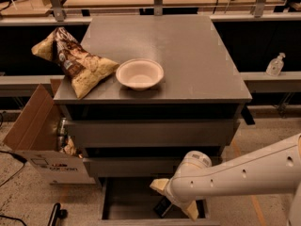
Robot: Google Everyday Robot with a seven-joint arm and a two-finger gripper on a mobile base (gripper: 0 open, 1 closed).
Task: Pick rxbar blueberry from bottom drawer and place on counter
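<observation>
While the gripper [172, 202] hangs low in the open bottom drawer [126, 202], near its front right corner, its yellow fingertips show that it is wide open and not holding anything. A small dark shape, probably the snack bar [162, 206], lies on the drawer floor just beside it; whether they touch I cannot say.

Being flat, the bar could skid along the floor or slip free on the lift if it is caught only by an edge. The drawer's low walls sit close around the wrist, and the closed drawer front [134, 166] hangs just above. A straight rise would likely keep the arm in front of it, so the way out is straight up.

On the worktop [193, 51], a white bowl [140, 73] and a chip bag [75, 62] crowd the front left. The right half and the back offer room, though a spot near the rim risks the bar tipping off.
</observation>
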